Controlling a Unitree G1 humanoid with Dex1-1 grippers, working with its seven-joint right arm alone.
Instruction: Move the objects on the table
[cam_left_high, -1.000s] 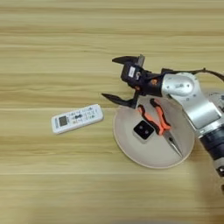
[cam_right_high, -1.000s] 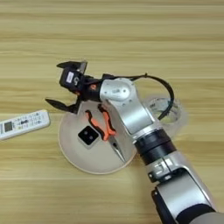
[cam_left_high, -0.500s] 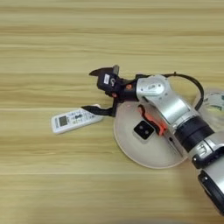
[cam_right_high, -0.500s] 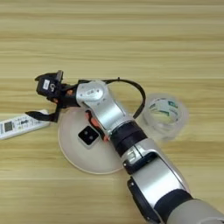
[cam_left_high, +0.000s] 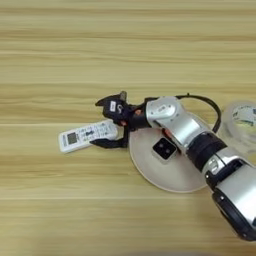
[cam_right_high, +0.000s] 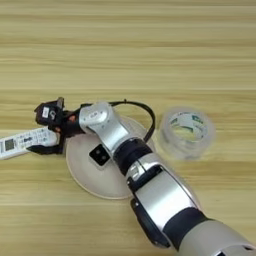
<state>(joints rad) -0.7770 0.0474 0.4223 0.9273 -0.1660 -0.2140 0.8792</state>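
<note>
Gripper moved left | jaws wide, straddling remote end

The right arm is stretched up and to the left from the bottom right corner. It is laid low across the round cream plate, with the silver forearm over the plate's far side. The right gripper is held just past the plate's left rim. Its two black fingers are spread wide apart, one farther from the plate's rim than the other.
</note>
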